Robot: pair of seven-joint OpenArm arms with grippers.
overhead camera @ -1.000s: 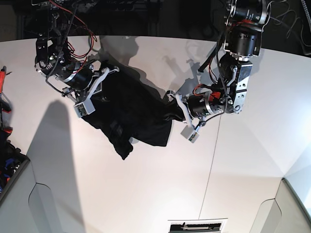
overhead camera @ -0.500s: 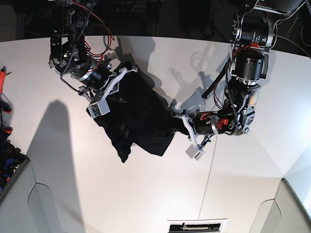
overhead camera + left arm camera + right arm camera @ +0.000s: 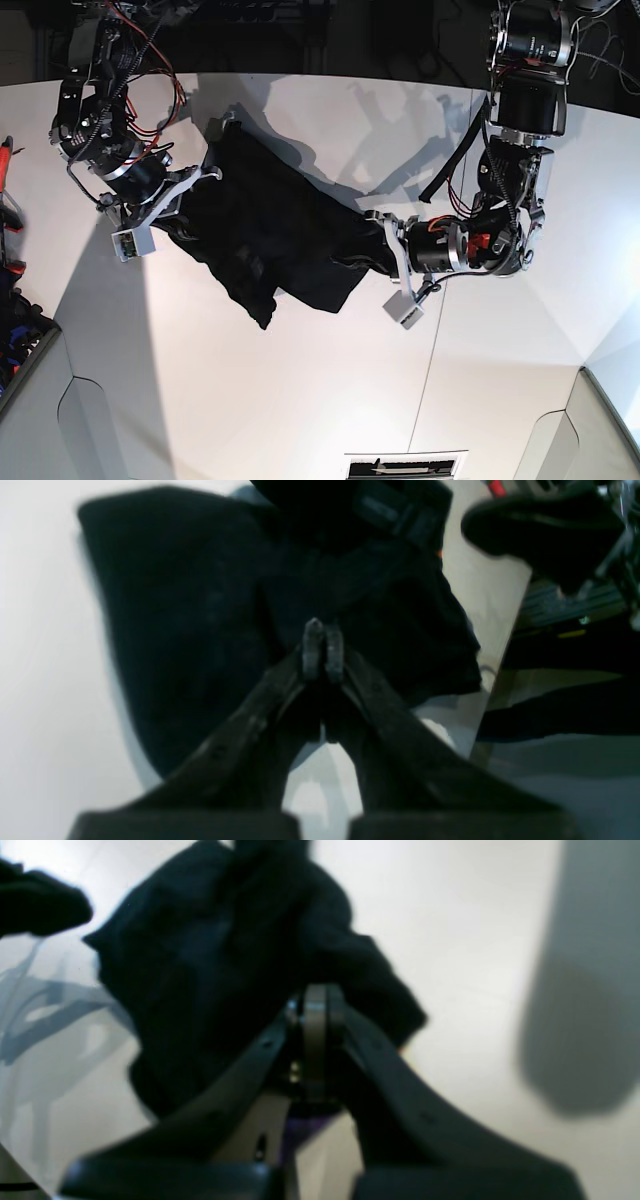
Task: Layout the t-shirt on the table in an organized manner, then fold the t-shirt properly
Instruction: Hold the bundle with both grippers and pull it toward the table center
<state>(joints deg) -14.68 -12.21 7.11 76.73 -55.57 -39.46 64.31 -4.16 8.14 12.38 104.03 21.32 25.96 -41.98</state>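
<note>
Base view shows the t-shirt (image 3: 275,235) bunched near the table's (image 3: 300,400) far edge, strung between left gripper (image 3: 385,245) and right gripper (image 3: 205,175), both pinched closed on cloth. Layout underway; next, I judge, spread it flat.

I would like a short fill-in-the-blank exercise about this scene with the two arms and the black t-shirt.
1. The t-shirt is ____ in colour.
2. The table under it is ____.
3. The left tool is ____ on the cloth.
4. The shirt hangs ____ the left tool and the right tool.

Missing words: black; white; shut; between
</note>
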